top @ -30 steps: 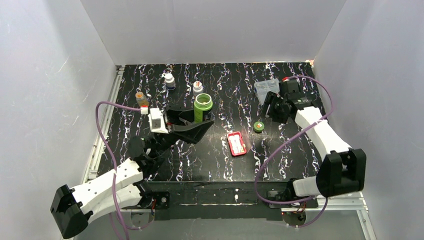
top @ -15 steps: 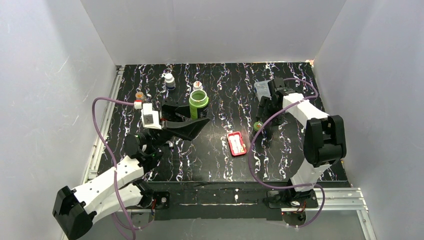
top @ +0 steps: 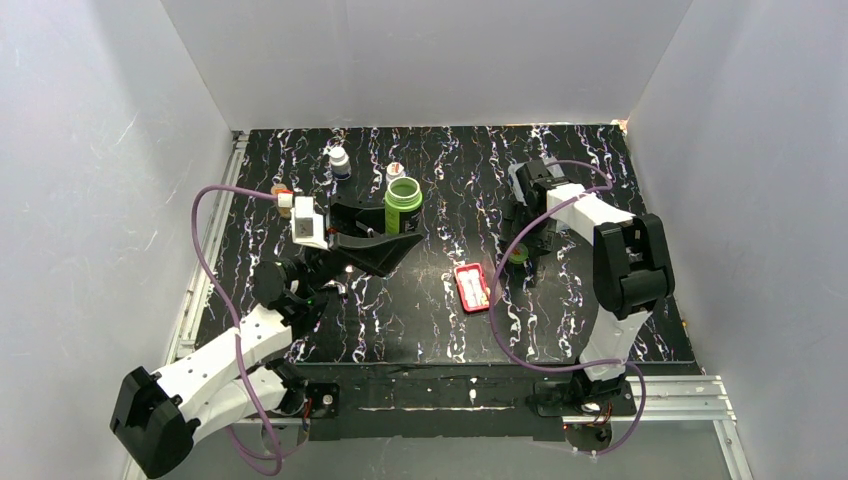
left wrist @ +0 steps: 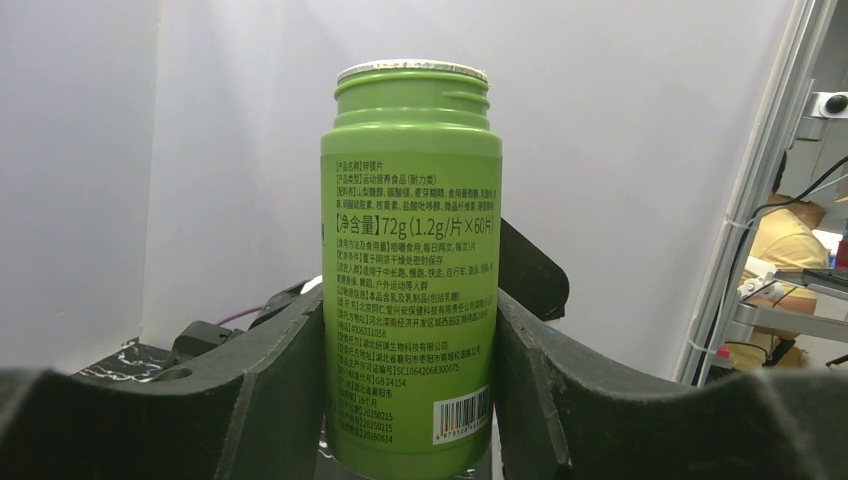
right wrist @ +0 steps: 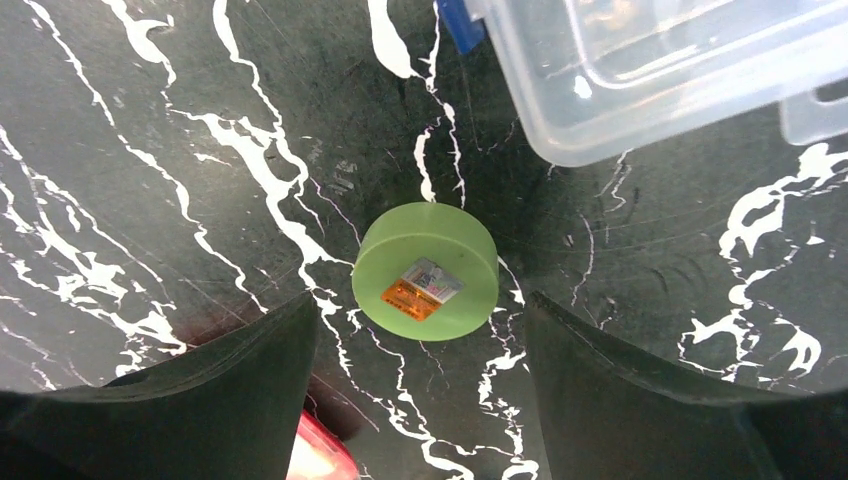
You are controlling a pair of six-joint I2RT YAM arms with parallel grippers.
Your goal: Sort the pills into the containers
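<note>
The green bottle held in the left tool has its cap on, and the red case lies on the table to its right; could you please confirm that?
Not quite: the bottle is uncapped. The left wrist view shows its bare threaded neck and open rim. The left tool does hold it, and the red case lies on the table to its right.

A green bottle (left wrist: 410, 270) carries a label of small Chinese print; its largest line reads 净含量 72g (1.2g/片×60片); lower down stand GB 24154 and 20250215, with a barcode (left wrist: 460, 413) at the bottom right. A green cap (right wrist: 425, 270) bears an orange and grey sticker (right wrist: 421, 288); its print is too small to read.
</note>
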